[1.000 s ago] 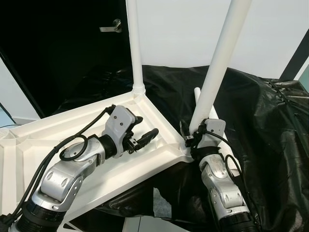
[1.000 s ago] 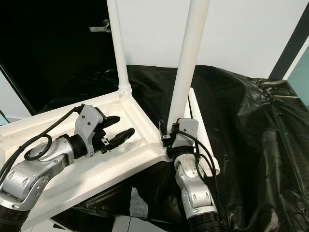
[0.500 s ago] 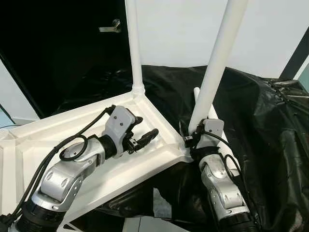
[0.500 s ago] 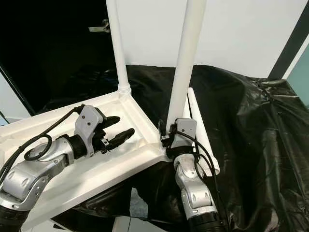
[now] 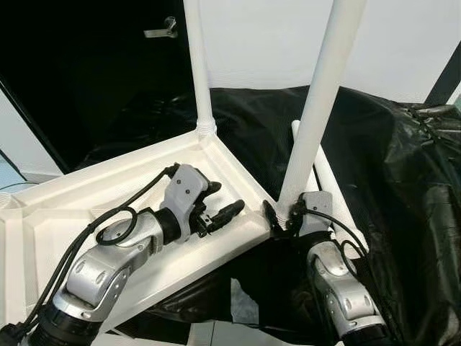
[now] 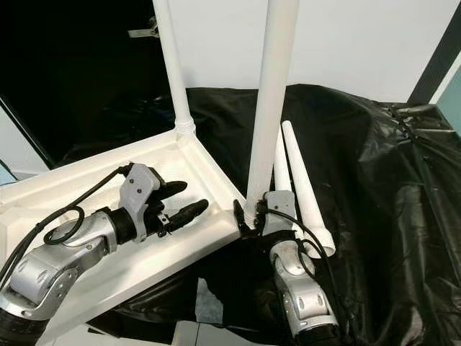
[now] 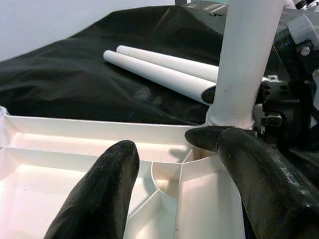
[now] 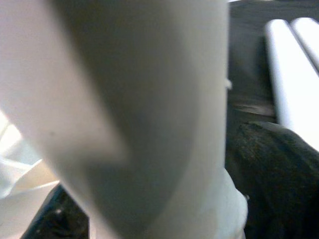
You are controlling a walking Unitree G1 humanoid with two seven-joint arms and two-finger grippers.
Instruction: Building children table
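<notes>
The right gripper (image 5: 282, 215), fingers clasping the near leg (image 5: 317, 101), is sliding lower toward the tabletop (image 5: 86, 194) corner, seating it; the left gripper (image 5: 220, 205) is hovering, fingers wide

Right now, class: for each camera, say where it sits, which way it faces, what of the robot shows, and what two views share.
Left eye, head: looks down at the upturned tabletop; both arms show.
Right eye, head: same scene; the right gripper clasps a standing leg.
Left wrist: looks along the open left gripper towards that leg and two loose legs.
Right wrist: close against the leg.
Shared: the leg held at the corner.
</notes>
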